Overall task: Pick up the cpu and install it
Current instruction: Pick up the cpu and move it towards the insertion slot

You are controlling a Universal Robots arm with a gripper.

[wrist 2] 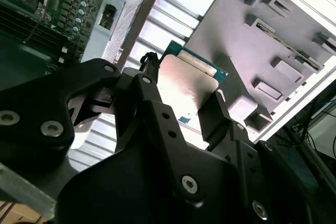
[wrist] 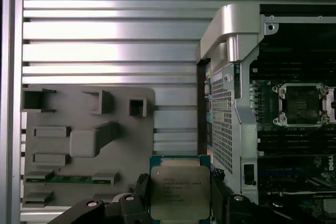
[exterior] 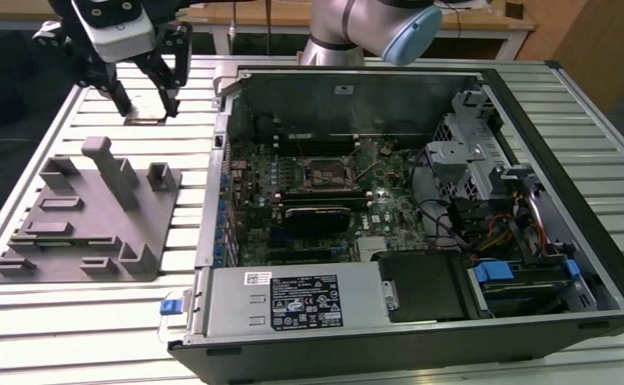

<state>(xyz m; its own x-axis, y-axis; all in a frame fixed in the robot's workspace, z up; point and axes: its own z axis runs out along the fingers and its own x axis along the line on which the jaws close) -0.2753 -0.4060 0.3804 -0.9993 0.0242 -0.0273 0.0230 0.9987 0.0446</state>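
The end effector (exterior: 147, 110) had the cpu (wrist: 180, 191) clamped by opposite edges just beside the fixture block (wrist: 89, 145), and a level, firm hold looked key.

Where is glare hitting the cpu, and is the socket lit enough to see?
In the second wrist view glare washes the cpu top nearly white, and the table slats blow out too; in the first wrist view the cpu is evenly lit, the socket dim inside the shadowed case but visible.
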